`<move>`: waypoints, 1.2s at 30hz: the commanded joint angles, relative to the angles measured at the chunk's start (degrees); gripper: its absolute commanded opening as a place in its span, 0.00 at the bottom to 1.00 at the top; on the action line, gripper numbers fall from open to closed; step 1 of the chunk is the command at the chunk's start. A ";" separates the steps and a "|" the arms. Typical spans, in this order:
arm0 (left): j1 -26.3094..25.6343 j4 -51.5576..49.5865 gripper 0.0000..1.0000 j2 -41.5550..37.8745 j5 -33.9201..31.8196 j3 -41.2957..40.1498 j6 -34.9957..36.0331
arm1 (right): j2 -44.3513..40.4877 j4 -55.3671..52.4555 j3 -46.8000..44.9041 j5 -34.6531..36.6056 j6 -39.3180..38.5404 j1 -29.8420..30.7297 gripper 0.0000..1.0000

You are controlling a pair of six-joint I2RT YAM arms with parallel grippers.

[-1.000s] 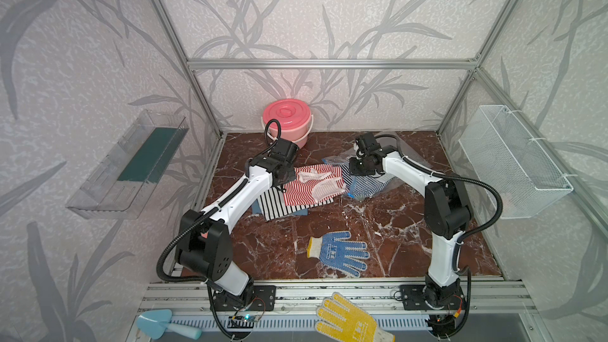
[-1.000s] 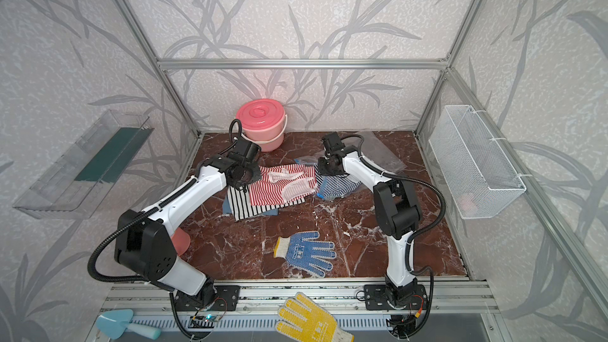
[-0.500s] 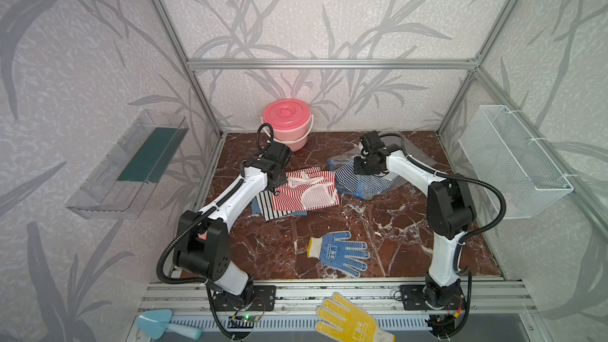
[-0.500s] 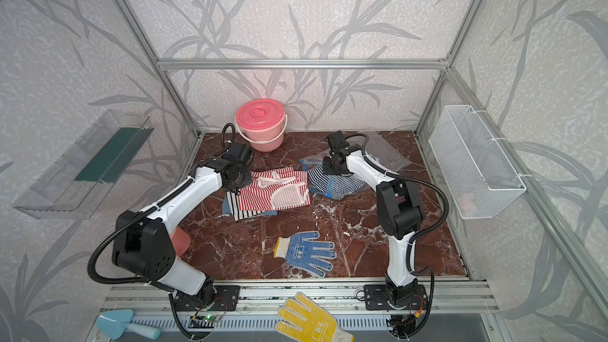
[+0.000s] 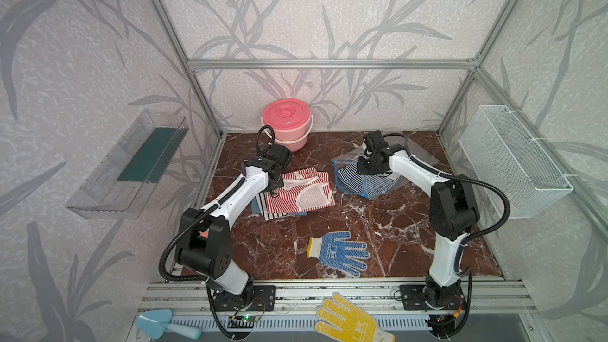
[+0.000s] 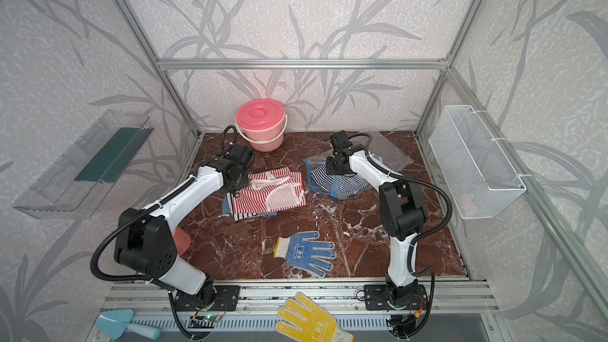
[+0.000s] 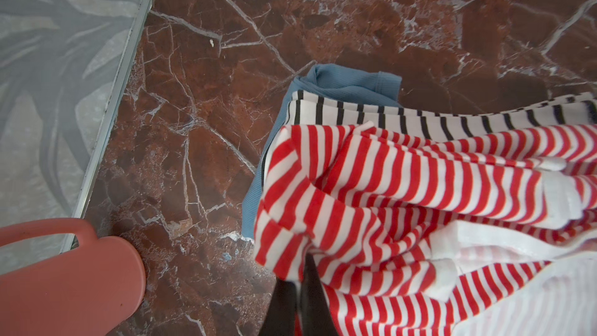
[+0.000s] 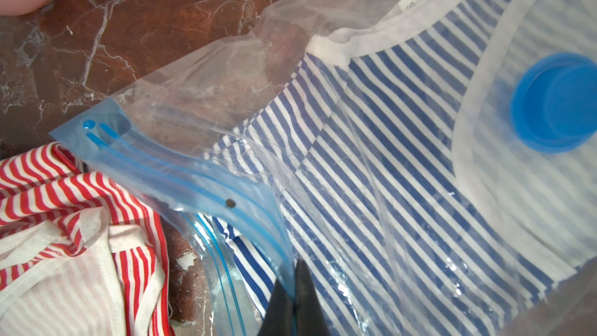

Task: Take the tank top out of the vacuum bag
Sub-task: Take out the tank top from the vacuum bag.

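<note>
Right wrist view: the right gripper (image 8: 294, 289), clamped shut on the vacuum bag's (image 8: 226, 92) zip strip (image 8: 181, 172), apparently anchors the bag right of centre in both top views, while the left gripper (image 7: 300, 286), closed on the red-striped tank top (image 7: 387, 205), holds it just outside, centre-left.

Red tank top (image 5: 297, 192) dragged left, seemingly off vacuum bag (image 5: 357, 182).

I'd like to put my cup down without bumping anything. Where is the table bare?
Bare marble lies between the blue glove and the right arm, and between the glove and the left arm's base. The back is crowded: pink bucket, pile of striped tops, plastic bag.
</note>
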 commanded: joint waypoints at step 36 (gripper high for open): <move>7.10 3.66 0.55 7.03 -3.18 6.76 -3.63 | -3.95 -3.87 -1.81 -3.29 -0.80 2.04 0.00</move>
